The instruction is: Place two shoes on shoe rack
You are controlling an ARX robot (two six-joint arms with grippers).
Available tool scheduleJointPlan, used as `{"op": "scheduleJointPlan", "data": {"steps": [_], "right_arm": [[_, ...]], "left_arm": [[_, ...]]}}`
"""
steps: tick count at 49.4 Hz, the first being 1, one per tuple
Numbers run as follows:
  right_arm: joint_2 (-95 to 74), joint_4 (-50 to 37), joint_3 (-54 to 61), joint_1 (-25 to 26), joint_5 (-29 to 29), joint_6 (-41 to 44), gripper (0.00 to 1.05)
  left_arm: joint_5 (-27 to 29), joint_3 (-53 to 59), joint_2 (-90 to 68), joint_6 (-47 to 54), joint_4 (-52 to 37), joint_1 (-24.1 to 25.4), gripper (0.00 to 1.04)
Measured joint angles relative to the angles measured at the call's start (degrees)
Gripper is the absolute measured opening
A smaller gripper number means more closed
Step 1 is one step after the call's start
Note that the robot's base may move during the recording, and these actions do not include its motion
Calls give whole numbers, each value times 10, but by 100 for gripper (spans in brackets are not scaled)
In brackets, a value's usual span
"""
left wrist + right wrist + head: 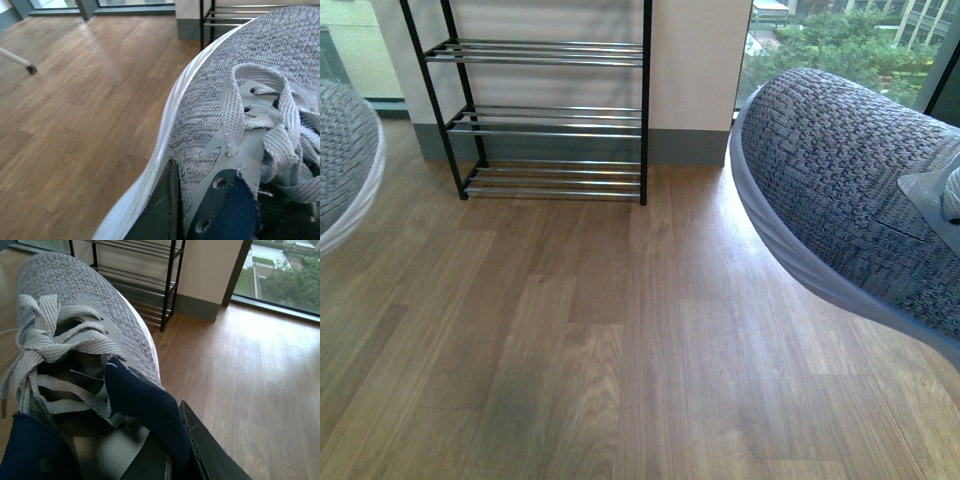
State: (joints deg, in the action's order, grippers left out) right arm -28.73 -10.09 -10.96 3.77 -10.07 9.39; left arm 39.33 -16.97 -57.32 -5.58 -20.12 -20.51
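As each arm holds one grey sneaker up off the floor [620, 350], ready for carrying, the left gripper [170, 215] is clamped on the left shoe [345, 160] and the right gripper [175, 455] on the right shoe [850, 190]; the shoe rack [545, 52] waits far, left of centre, without shoes.

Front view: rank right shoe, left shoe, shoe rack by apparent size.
1. Tied, too close to call: right shoe and shoe rack. The shoe is very near the camera, and the rack is far off and cut off at the top.
2. Smallest: left shoe, mostly out of frame.
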Motion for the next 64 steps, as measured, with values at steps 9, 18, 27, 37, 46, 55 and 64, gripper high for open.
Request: {"op": "scheduleJointPlan", "data": {"steps": [9,18,27,37,46,55,64], "right_arm": [[1,0,0,1,17,0,1],[1,0,0,1,11,0,1],[1,0,0,1,11,0,1],[1,0,0,1,14,0,1],[1,0,0,1,11,0,1],[0,0,0,1,12,0,1],[1,0,0,1,12,0,1]], "left_arm": [[-19,0,0,0,0,-5,2],[-4,0,0,0,0,-3,2],[-14,0,0,0,0,-3,2],[-10,0,0,0,0,-3,2],[-12,0,0,0,0,-3,2],[-11,0,0,0,0,-3,2],[-12,0,0,0,0,-3,2]]}}
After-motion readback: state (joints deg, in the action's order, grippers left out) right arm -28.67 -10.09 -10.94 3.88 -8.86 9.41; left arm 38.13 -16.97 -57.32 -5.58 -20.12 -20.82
